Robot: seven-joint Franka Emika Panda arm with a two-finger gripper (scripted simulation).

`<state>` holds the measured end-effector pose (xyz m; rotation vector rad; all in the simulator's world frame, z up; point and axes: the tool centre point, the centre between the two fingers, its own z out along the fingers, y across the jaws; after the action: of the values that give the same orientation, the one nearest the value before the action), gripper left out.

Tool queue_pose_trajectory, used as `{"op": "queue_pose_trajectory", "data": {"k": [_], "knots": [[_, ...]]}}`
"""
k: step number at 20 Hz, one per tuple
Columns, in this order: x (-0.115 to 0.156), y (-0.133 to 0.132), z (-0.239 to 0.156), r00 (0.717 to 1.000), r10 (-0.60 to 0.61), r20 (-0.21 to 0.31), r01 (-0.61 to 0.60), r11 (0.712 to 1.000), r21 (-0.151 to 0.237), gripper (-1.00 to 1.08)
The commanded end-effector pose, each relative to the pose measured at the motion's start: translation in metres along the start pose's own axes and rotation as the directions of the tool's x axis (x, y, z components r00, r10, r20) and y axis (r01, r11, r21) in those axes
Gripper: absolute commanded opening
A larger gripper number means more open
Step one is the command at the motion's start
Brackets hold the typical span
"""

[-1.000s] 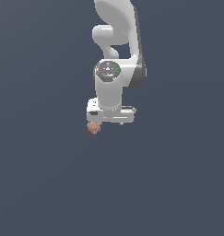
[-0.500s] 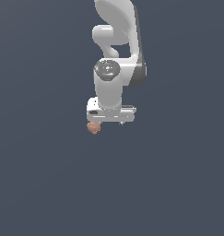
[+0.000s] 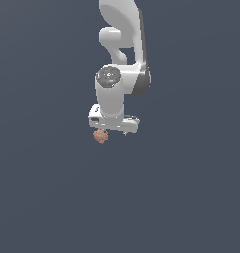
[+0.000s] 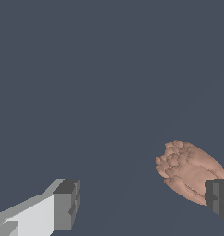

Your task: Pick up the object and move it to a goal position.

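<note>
Plain slate-grey ground fills both views, with no writing I can read anywhere. My white arm point(image 3: 122, 74) hangs downward, my claw point(image 4: 141, 206) spread wide and gripping nothing. One fingertip point(image 4: 218, 198) overlaps the lumpy reddish-brown object point(image 4: 187, 169); actual contact I cannot tell.

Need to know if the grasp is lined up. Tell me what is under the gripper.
Under the gripper there is bare grey floor between the open fingers. The blob sits off-centre, against one finger, which covers part of it. Contact cannot be confirmed.
</note>
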<state>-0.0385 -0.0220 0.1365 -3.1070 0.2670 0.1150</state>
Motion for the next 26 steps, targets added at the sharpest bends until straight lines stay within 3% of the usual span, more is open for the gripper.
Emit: {"op": "queue_pose_trajectory", "data": {"k": [1,6,14,20,26], "knots": [[-0.002,0.010,0.006,0.998,0.062,-0.008,-0.062,0.998,0.001,1.00],[-0.010,0.036,0.020,0.973,0.229,-0.029,-0.228,0.974,0.007,1.00],[-0.024,0.072,0.039,0.892,0.449,-0.058,-0.448,0.894,0.020,1.00],[-0.030,0.086,0.045,0.848,0.526,-0.069,-0.525,0.850,0.027,1.00],[-0.031,0.088,0.046,0.842,0.535,-0.070,-0.534,0.845,0.028,1.00]]}}
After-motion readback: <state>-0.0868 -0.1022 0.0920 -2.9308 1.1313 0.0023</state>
